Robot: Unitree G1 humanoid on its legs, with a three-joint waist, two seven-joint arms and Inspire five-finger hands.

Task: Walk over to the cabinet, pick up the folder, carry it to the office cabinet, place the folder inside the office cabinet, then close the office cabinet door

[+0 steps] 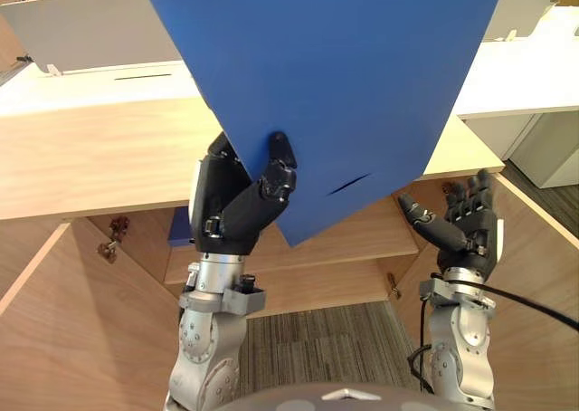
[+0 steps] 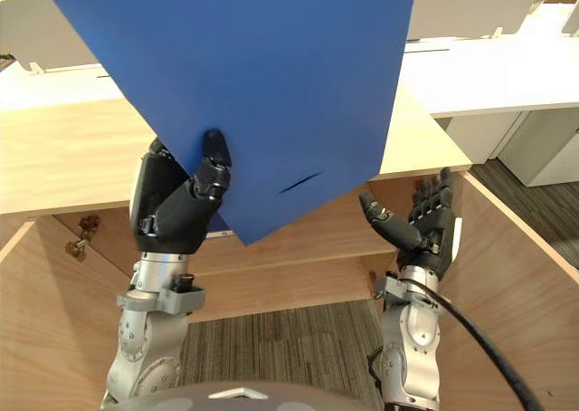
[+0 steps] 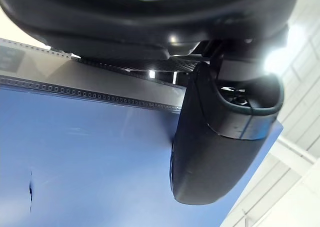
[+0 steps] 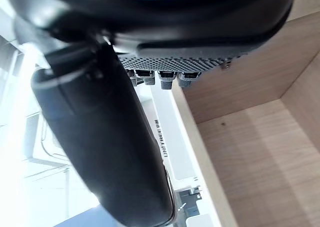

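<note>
Wooden office cabinet [image 1: 90, 167], standing open, lies behind the raised blue folder [image 1: 344, 85]. Left hand [image 1: 237, 207] pinches the folder's lower corner, thumb [image 1: 279, 162] pressed on the near face and fingers hidden behind it. Right hand [image 1: 466, 221], fingers straight and spread, holds nothing and stands apart beside the folder's lower edge.

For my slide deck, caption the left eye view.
Left hand pinches a large thick blue folder above the open wooden cabinet; right hand open, empty.

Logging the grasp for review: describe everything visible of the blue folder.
The blue folder is a large, thick, matte file, stiff-looking, held up tilted with one corner pointing down. A short dark slit marks it near that corner. The left hand pinches its lower edge, thumb on the front. A clear punched strip shows at one edge.
</note>
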